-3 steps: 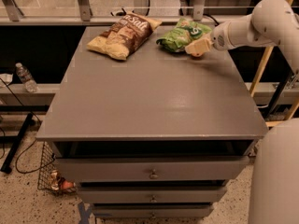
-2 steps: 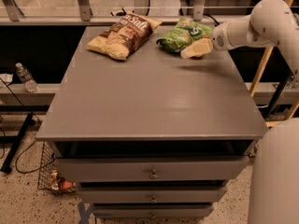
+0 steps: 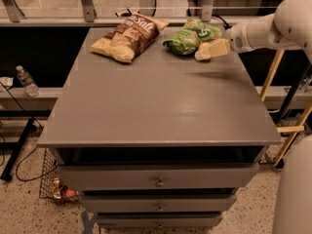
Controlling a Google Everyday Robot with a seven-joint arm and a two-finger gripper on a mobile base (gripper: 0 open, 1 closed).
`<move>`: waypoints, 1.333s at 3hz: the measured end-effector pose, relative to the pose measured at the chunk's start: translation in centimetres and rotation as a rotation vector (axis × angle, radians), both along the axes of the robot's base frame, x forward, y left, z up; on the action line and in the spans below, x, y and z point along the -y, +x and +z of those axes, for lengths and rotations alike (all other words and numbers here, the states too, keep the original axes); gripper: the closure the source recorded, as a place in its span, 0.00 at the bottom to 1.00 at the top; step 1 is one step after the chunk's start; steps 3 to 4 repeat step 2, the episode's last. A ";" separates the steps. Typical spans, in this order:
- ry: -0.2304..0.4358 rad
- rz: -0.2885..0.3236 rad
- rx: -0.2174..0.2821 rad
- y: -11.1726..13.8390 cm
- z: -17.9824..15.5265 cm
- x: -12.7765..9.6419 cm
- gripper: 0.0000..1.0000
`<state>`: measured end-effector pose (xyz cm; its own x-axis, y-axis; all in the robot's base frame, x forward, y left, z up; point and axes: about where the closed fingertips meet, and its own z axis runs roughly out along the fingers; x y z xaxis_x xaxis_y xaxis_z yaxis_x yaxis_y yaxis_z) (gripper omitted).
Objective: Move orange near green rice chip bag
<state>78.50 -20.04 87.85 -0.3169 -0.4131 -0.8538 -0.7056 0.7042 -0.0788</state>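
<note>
The green rice chip bag (image 3: 189, 37) lies at the back right of the grey cabinet top (image 3: 161, 106). The orange (image 3: 203, 47) shows as a small orange patch right beside the bag's right edge, between the cream fingers (image 3: 218, 48) of my gripper (image 3: 206, 51). The gripper reaches in from the right on a white arm (image 3: 273, 28) and is open around the orange, which rests on the surface, with a faint shadow below it. Most of the orange is hidden by the fingers.
A larger brown and pale-yellow chip bag (image 3: 127, 37) lies at the back left of the top. Drawers (image 3: 158, 182) are below the front edge. A water bottle (image 3: 27, 81) stands on a ledge at the left. A wooden frame (image 3: 287, 106) stands at the right.
The gripper around the orange has stayed beside the green bag, shifting only slightly. The bags have not moved.
</note>
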 end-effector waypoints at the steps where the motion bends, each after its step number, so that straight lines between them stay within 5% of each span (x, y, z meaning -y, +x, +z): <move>1: 0.052 0.005 0.056 -3.1 2.2 3.6 0.00; 2: 0.139 -0.070 0.107 -6.0 3.0 9.5 0.00; 4: 0.139 -0.070 0.107 -6.0 3.0 9.5 0.00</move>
